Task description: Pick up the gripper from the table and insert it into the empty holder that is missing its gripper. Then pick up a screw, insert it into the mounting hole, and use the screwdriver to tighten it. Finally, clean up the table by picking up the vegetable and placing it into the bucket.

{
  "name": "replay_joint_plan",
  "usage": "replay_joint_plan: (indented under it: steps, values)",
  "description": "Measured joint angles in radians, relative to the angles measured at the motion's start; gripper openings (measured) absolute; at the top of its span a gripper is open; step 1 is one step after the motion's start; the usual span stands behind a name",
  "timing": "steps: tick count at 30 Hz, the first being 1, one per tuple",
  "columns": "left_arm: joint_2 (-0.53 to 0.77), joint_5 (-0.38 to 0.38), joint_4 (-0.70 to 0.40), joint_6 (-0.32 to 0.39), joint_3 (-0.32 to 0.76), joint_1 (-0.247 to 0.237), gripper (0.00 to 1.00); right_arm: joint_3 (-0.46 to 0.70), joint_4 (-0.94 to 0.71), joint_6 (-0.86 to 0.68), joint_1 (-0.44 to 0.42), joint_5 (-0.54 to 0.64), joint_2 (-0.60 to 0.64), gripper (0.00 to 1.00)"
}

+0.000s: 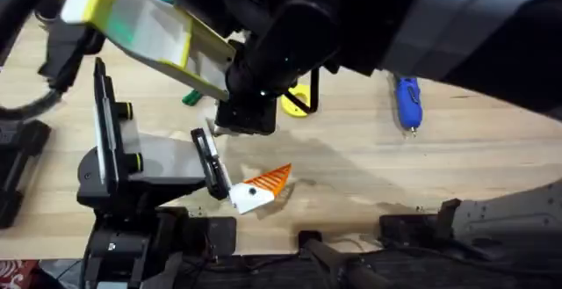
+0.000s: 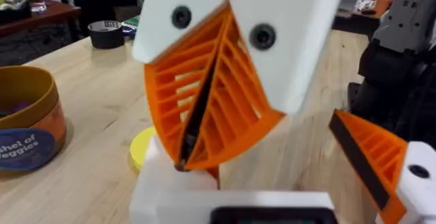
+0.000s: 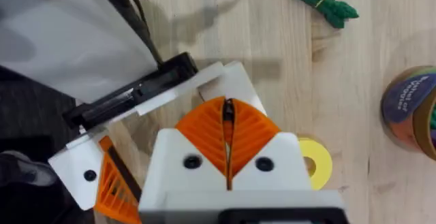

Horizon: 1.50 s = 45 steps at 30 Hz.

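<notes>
My right gripper [image 3: 228, 125] [image 2: 197, 115] points down, its orange ribbed fingers shut on the small dark screw. Its tips touch the white holder [image 3: 235, 77] [image 2: 204, 200] at the left arm's tip. My left gripper [image 2: 293, 183] is open, its single orange finger [image 2: 371, 159] [image 3: 112, 186] well apart from the holder. In the overhead view the two meet above the orange and white finger [image 1: 259, 188]. The blue screwdriver [image 1: 407, 103] lies at the far right. The green vegetable [image 3: 325, 3] [image 1: 189, 98] lies beyond, near the bucket [image 3: 412, 108] [image 2: 27, 122]. The screw is between my right gripper's fingertips.
A flat yellow ring [image 1: 299, 96] [image 3: 317, 159] lies just beside the grippers. A black tape roll [image 2: 105, 33] sits at the table's far edge. The right arm [image 1: 369, 17] crosses high over the table's middle. Bare wood stretches between the screwdriver and the grippers.
</notes>
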Motion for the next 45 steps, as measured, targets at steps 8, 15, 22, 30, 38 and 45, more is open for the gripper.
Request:
replay_joint_plan:
  steps: [8, 15, 22, 30, 38, 45]
  values:
    - [0.0, 0.0, 0.0, 0.0, 0.0, 0.0, 0.985, 0.0, 0.001, 0.0, 0.001, 0.0, 0.0, 0.005]
    - [0.0, 0.0, 0.0, 0.0, 0.0, 0.0, 0.985, 0.0, 0.001, 0.0, 0.001, 0.0, 0.0, 0.005]
    - [0.0, 0.004, 0.0, 0.005, 0.0, -0.001, 0.986, -0.002, 0.002, -0.007, 0.001, 0.008, 0.0, 0.883]
    - [0.0, 0.004, 0.0, 0.011, 0.0, -0.001, 0.986, -0.006, 0.001, -0.014, -0.005, 0.015, 0.0, 0.995]
    - [0.0, 0.005, 0.0, 0.011, 0.0, -0.001, 0.985, -0.012, 0.004, -0.014, -0.034, 0.007, -0.016, 0.995]
    - [0.0, 0.004, 0.0, 0.011, 0.0, -0.001, 0.986, -0.014, 0.004, -0.01, -0.094, 0.003, -0.13, 0.995]
